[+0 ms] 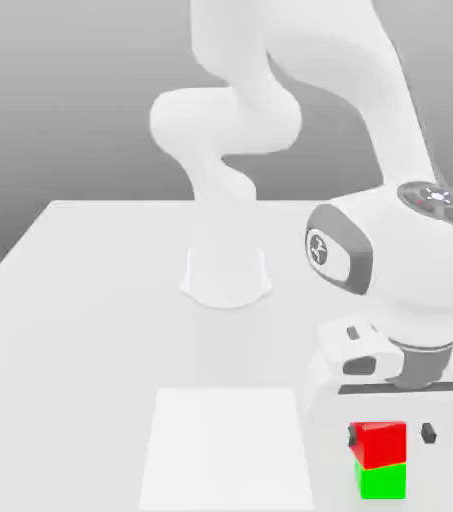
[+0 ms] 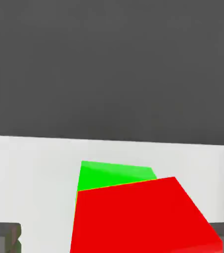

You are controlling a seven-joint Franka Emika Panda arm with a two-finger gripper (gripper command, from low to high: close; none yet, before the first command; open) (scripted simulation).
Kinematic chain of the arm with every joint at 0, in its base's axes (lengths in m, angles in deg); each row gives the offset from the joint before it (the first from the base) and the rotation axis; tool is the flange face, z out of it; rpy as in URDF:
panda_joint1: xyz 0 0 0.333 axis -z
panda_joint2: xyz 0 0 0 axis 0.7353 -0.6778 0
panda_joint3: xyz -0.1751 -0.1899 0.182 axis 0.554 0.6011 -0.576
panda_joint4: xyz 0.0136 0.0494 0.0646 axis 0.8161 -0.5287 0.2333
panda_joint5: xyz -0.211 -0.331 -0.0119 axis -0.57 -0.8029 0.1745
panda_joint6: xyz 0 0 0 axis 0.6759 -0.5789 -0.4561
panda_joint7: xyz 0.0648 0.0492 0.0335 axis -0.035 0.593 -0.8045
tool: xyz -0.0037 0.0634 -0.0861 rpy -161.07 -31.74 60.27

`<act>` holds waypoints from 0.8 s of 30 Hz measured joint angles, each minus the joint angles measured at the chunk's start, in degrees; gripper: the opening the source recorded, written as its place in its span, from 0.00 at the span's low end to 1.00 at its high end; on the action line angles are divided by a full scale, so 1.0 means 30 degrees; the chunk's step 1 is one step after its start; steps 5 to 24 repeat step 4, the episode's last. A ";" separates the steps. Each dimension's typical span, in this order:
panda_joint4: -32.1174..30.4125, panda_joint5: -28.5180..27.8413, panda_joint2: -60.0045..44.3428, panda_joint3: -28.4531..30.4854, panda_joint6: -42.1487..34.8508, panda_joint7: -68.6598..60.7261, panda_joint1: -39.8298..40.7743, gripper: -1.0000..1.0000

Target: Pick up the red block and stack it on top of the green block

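Claw [image 2: 114, 242] fingers stand apart, one to each side of the red block [image 1: 382, 444], which sits on top of the green block [image 1: 382, 481], turned a little against it. Both look rigid, light and smooth (slippery, perhaps, if nudged), hardly fragile. Should it need straightening, two opposite side faces would be the place to take hold, gently. Beneath lies the pale surface [image 1: 60, 400].

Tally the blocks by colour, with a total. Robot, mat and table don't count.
Red: 1 block
Green: 1 block
Total: 2 blocks
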 joint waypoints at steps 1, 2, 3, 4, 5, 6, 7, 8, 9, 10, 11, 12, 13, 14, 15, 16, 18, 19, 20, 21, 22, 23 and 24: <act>-0.0025 0.0318 0.0452 -0.0187 -0.0402 -0.0233 0.0127 1.00; -0.0061 0.0728 0.1025 -0.0392 -0.0905 -0.0530 0.0259 1.00; -0.0103 0.1178 0.1656 -0.0588 -0.1458 -0.0855 0.0377 1.00; -0.0147 0.1645 0.2316 -0.0756 -0.2041 -0.1191 0.0463 1.00; -0.0147 0.1645 0.2316 -0.0756 -0.2041 -0.1191 0.0463 1.00; -0.0147 0.1645 0.2316 -0.0756 -0.2041 -0.1191 0.0463 1.00; -0.0147 0.1645 0.2316 -0.0756 -0.2041 -0.1191 0.0463 1.00; -0.0147 0.1645 0.2316 -0.0756 -0.2041 -0.1191 0.0463 1.00; -0.0147 0.1645 0.2316 -0.0756 -0.2041 -0.1191 0.0463 1.00; -0.0147 0.1645 0.2316 -0.0756 -0.2041 -0.1191 0.0463 1.00; -0.0147 0.1645 0.2316 -0.0756 -0.2041 -0.1191 0.0463 1.00; -0.0147 0.1645 0.2316 -0.0756 -0.2041 -0.1191 0.0463 1.00; -0.0147 0.1645 0.2316 -0.0756 -0.2041 -0.1191 0.0463 1.00; -0.0147 0.1645 0.2316 -0.0756 -0.2041 -0.1191 0.0463 1.00; -0.0147 0.1645 0.2316 -0.0756 -0.2041 -0.1191 0.0463 1.00; -0.0147 0.1645 0.2316 -0.0756 -0.2041 -0.1191 0.0463 1.00; -0.0147 0.1645 0.2316 -0.0756 -0.2041 -0.1191 0.0463 1.00; -0.0147 0.1645 0.2316 -0.0756 -0.2041 -0.1191 0.0463 1.00; -0.0147 0.1645 0.2316 -0.0756 -0.2041 -0.1191 0.0463 1.00; -0.0147 0.1645 0.2316 -0.0756 -0.2041 -0.1191 0.0463 1.00; -0.0147 0.1645 0.2316 -0.0756 -0.2041 -0.1191 0.0463 1.00; -0.0147 0.1645 0.2316 -0.0756 -0.2041 -0.1191 0.0463 1.00; -0.0147 0.1645 0.2316 -0.0756 -0.2041 -0.1191 0.0463 1.00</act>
